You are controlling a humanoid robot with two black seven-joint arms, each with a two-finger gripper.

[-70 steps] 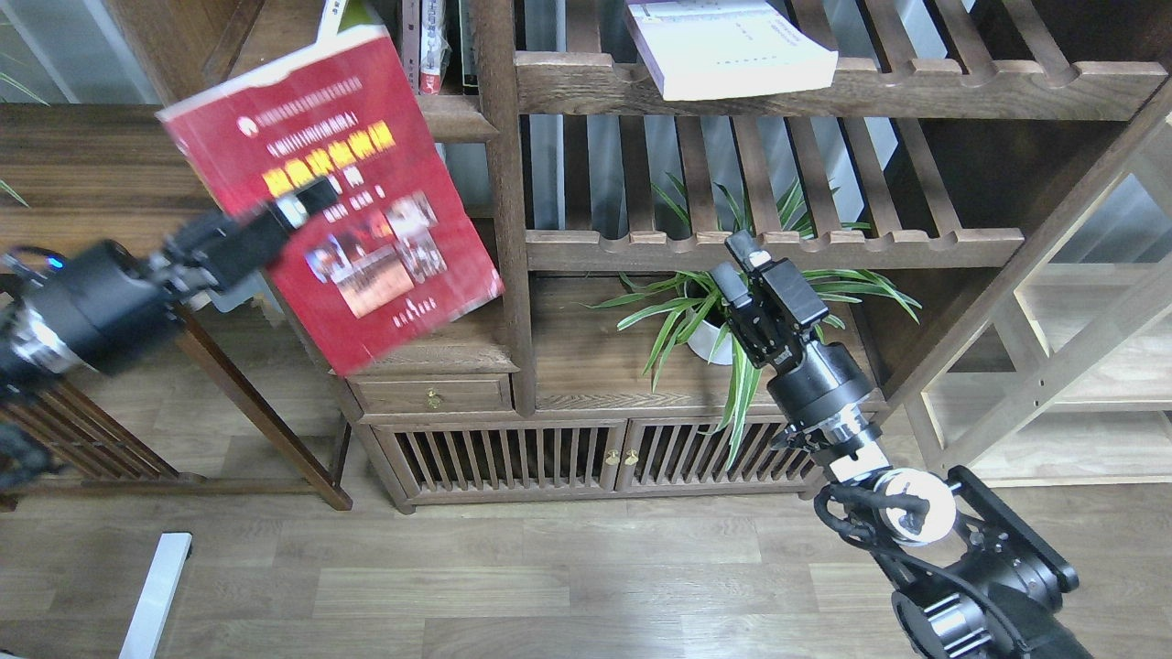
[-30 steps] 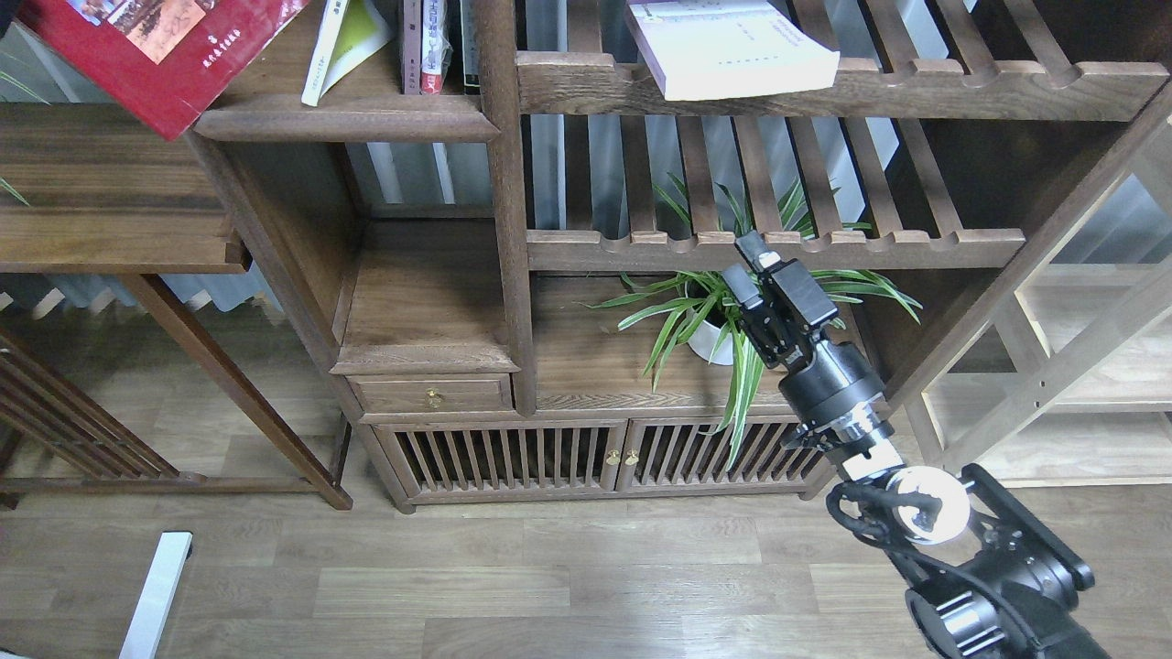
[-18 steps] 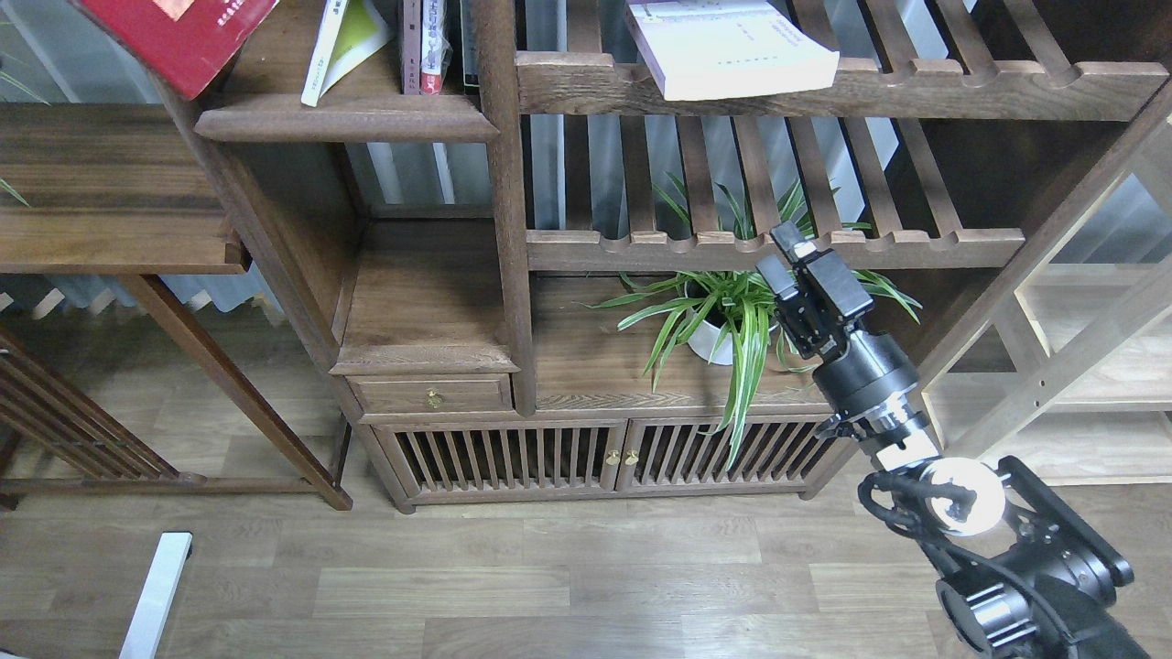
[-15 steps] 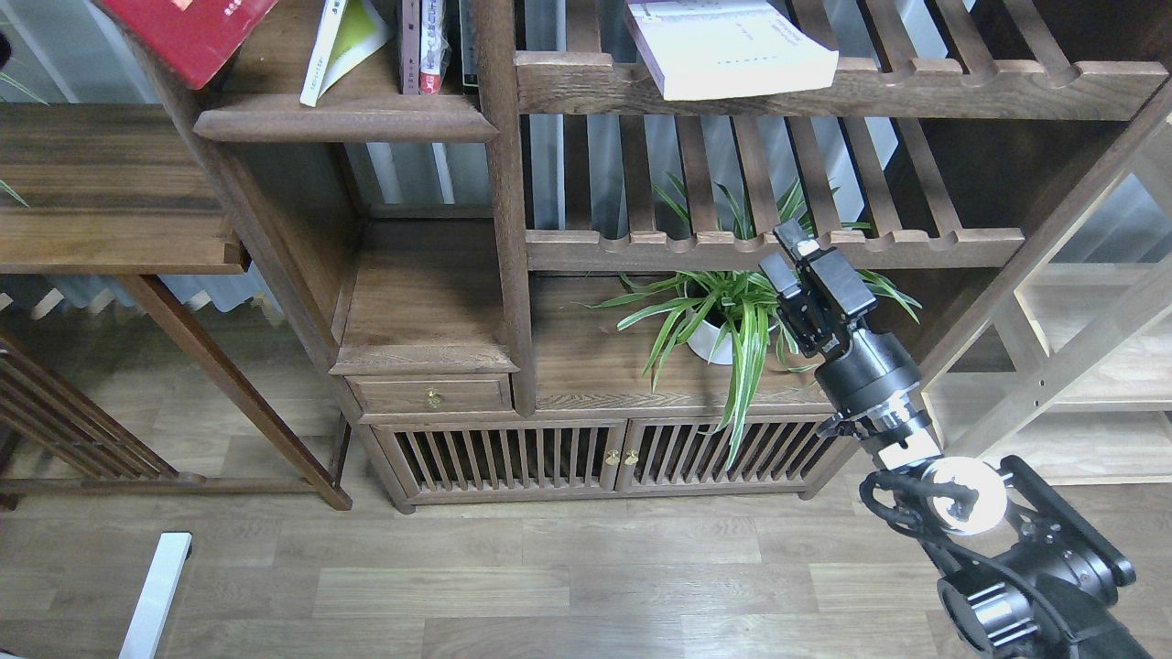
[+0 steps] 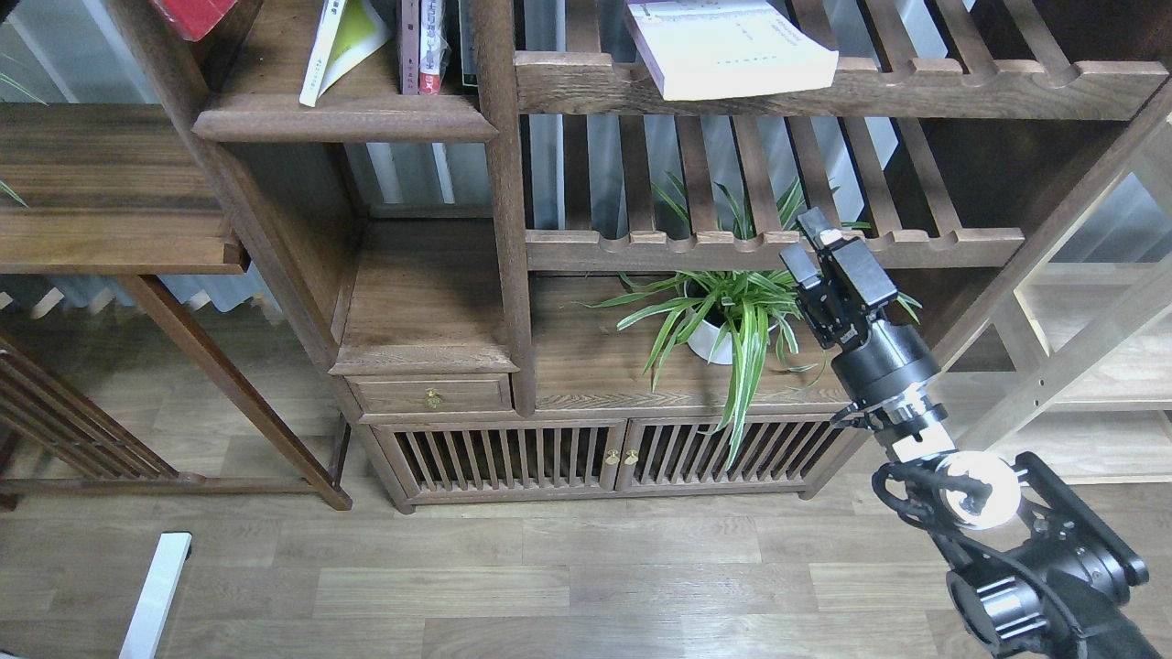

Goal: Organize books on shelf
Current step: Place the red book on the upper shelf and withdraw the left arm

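The red book (image 5: 190, 11) shows only as a corner at the top left edge of the view, above the left end of the shelf (image 5: 343, 119); what holds it lies outside the frame, and whether it touches the board cannot be told. On the shelf, the yellow-green book (image 5: 341, 48) leans to the right, its white page edge facing front, and just right of it a few thin books (image 5: 428, 55) stand upright against the dark post (image 5: 502, 201). The white book (image 5: 732, 50) lies flat on the upper rack (image 5: 916, 87) right of the post, its near edge jutting over the scalloped front rail. Below that a second slatted rack (image 5: 678, 247) spans the bay, and under it a spider plant (image 5: 723, 311) in a white pot sits on the cabinet top (image 5: 586, 366). The cabinet has a small drawer (image 5: 432, 395) with a brass knob and two slatted doors (image 5: 604, 458). The right gripper (image 5: 808, 243) hangs in front of the lower rack's rail, just right of the plant, pointing up and away, its jaws a little apart and holding nothing. The right arm runs down to the bottom right corner. The left gripper is out of view. A dark side surface (image 5: 110, 201) stands to the left of the bookcase, a pale wood frame (image 5: 1080, 348) to its right, all on a plank floor (image 5: 549, 586).
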